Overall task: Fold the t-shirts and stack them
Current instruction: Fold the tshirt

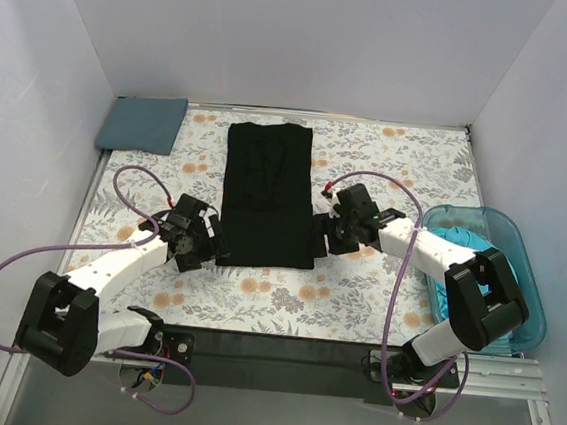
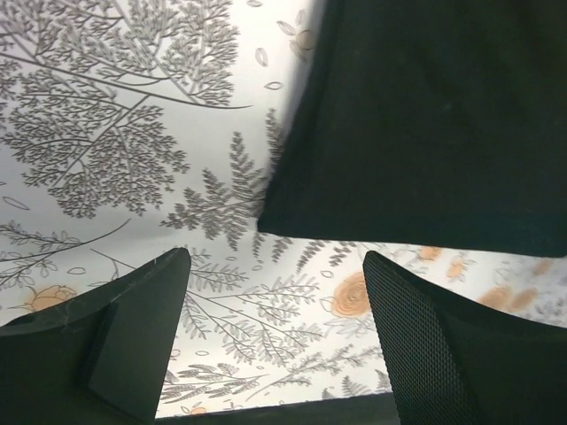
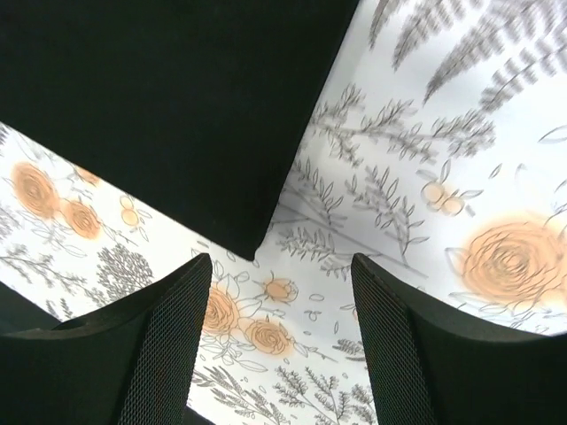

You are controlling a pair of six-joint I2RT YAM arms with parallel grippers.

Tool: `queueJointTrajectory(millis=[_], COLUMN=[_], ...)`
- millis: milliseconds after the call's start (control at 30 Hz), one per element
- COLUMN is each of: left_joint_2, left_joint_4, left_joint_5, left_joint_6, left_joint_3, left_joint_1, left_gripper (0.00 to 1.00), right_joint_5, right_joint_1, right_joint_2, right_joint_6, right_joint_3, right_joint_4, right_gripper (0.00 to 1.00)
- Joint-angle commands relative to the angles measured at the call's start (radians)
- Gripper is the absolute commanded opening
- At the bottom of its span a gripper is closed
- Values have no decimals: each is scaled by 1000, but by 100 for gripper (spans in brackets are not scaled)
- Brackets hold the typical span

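Mid-table, flat on the floral cloth [image 1: 355, 300]: black tee [image 1: 268, 193], folded into a long narrow strip running away from the arms, edges straight, near end square.

Far left corner of the table: grey tee [image 1: 143, 124], folded into a small rectangle, well apart from the black one.

Right edge of the table: translucent teal tub [image 1: 535, 297], partly behind the right arm's elbow. Inside, towards its far left part: turquoise tee [image 1: 457, 237], bunched, not folded. Rest of the tub's inside mostly hidden by the arm; impossible to tell what else lies there.

Left gripper [image 1: 212, 243]: low over the cloth, just beside the strip's near left corner. From the left wrist: fingers [image 2: 142, 336] spread wide, only printed cloth between them. Black tee's corner just beyond the tips, about midway across the gap, apart from both. Open, holding nothing.

Right gripper [image 1: 322, 234]: low over the cloth, just beside the strip's right edge, close to its near right corner. From the right wrist: fingers [image 3: 168, 354] likewise well apart, with flowers and leaves of the print showing in the gap. Black tee's corner pointing down towards the left-hand finger, stopping just short of it. Open, holding nothing.

Both grippers facing each other across the strip's near end, one at each side.
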Motion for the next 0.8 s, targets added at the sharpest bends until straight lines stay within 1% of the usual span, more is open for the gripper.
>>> queueJointTrajectory(millis=[0, 100, 200, 400, 600, 633, 767], left_joint_2=[41, 80, 119, 175, 234, 242, 300], left_joint_4=[-18, -16, -7, -6, -6, -7, -6], left_joint_5=[-104, -132, -152, -187, -224, -229, -261], left_joint_6=[-14, -13, -17, -25, -40, -40, -43], left_joint_3=[43, 65, 83, 105, 92, 92, 92], left_joint_1=[-20, -39, -62, -109, -144, -149, -174], left_gripper=[73, 73, 66, 58, 52, 51, 48], right_joint_5=[120, 146, 156, 182, 187, 216, 224], right_joint_1=[52, 86, 106, 133, 153, 156, 172], right_joint_2=[-35, -36, -19, -2, 14, 21, 34], right_joint_6=[39, 64, 74, 88, 105, 105, 110], right_joint_3=[-20, -26, -20, 6, 32, 35, 43], right_joint_4=[-54, -56, -62, -68, -73, -73, -74], right_gripper=[60, 63, 64, 64, 64, 64, 64])
